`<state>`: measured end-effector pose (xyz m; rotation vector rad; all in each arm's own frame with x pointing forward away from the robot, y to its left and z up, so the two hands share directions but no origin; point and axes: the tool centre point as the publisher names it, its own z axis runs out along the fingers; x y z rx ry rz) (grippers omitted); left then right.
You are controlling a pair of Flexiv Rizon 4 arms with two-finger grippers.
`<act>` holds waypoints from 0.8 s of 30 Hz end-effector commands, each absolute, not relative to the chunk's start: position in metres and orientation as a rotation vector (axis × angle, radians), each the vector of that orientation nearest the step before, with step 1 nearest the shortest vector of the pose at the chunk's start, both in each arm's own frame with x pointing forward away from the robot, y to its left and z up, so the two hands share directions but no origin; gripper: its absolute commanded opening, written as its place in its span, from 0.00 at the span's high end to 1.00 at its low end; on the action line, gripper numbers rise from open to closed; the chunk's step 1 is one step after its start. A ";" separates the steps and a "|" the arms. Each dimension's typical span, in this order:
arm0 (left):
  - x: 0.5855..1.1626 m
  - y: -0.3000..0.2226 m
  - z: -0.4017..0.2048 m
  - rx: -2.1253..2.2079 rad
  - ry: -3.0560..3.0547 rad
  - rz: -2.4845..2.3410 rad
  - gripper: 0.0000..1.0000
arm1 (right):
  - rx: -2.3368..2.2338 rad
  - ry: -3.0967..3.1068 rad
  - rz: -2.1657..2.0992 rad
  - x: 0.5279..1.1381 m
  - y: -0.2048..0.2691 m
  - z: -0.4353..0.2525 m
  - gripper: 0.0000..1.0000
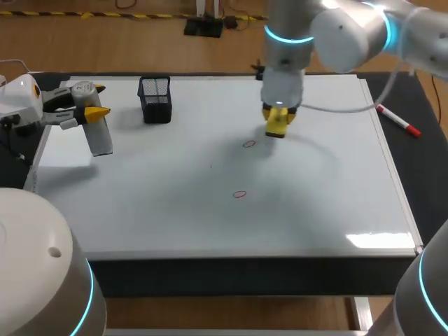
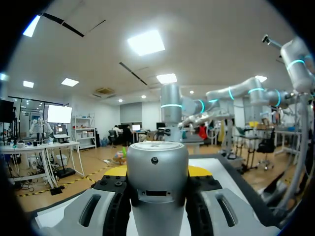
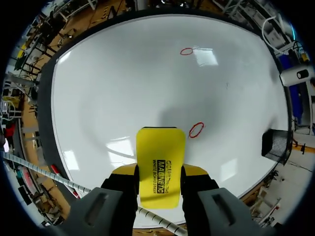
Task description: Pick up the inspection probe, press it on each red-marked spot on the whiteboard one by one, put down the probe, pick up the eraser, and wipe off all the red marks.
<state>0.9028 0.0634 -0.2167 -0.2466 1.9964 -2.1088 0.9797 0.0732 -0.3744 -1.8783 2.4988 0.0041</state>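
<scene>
Whiteboard (image 1: 315, 196): yellow eraser (image 3: 161, 162) clamped in right hand (image 3: 159, 173), red mark (image 3: 196, 130) just beside.

The left arm (image 1: 17, 98) is seen entering from 9 o'clock. The left pincer (image 1: 99, 101) is held level, pointed toward 3 o'clock and clamped on the probe (image 1: 101, 136). The right arm (image 1: 350, 28) is seen entering from 1 o'clock. The right pincer (image 1: 278, 119) is pointed straight down and clamped on the eraser (image 3: 161, 152).
</scene>
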 end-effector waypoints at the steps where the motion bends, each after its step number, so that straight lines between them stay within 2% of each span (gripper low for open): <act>1: 0.903 0.063 -0.216 -0.248 1.995 -2.107 1.00 | -1.839 2.513 0.027 0.975 0.030 -0.374 1.00; 14: 0.903 0.063 -0.216 -0.248 1.995 -2.107 1.00 | -1.741 2.644 0.017 0.969 -0.032 -0.386 1.00; 24: 0.903 0.063 -0.216 -0.248 1.995 -2.107 1.00 | -1.693 2.689 0.008 0.963 -0.056 -0.389 1.00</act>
